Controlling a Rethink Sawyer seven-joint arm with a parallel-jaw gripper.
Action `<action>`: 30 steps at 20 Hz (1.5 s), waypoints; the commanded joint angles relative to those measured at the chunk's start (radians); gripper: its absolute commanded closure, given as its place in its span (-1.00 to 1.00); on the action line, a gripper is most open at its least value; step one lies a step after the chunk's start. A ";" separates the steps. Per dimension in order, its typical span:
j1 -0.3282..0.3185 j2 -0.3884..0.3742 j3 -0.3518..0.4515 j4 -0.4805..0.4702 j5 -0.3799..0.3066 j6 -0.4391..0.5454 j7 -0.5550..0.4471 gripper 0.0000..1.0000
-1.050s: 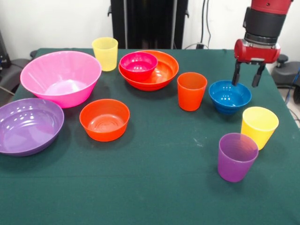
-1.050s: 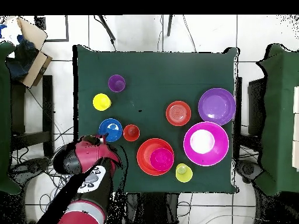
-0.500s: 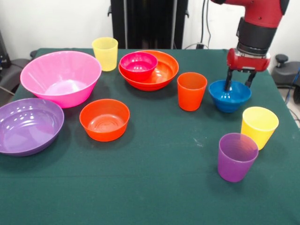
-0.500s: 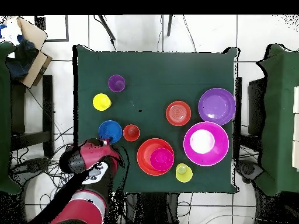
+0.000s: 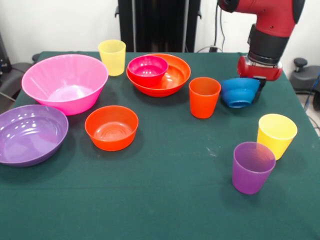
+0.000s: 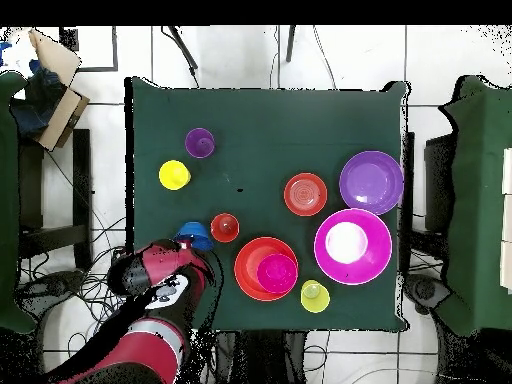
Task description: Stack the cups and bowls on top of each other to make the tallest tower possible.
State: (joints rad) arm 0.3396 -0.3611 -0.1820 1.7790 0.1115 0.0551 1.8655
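Observation:
My gripper (image 5: 254,86) is shut on the far rim of the small blue bowl (image 5: 238,93), which hangs tilted just above the table, right of the orange cup (image 5: 204,97). From overhead only part of the blue bowl (image 6: 193,235) shows beside the arm. The magenta bowl (image 5: 148,70) sits inside the wide orange bowl (image 5: 174,78). The big pink bowl (image 5: 65,82), the purple bowl (image 5: 30,134) and the small orange bowl (image 5: 111,127) stand apart at the left. One yellow cup (image 5: 112,57) is at the back; another yellow cup (image 5: 276,135) and the purple cup (image 5: 253,167) stand front right.
A green cloth covers the table (image 5: 160,200). A cardboard box (image 6: 50,75) sits on a chair off the table's corner in the overhead view. Cables lie on the floor (image 6: 90,260) beside the arm.
The gripper dropped over the blue bowl's rim, shut on it, and has lifted and tipped it toward the table's back. The other bowls and cups have not moved.

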 commanded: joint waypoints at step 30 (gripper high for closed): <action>-0.117 -0.463 0.051 0.128 -0.074 0.430 -0.020 1.00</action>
State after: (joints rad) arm 0.2553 -0.7226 -0.1869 1.8607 0.1089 0.3190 1.8655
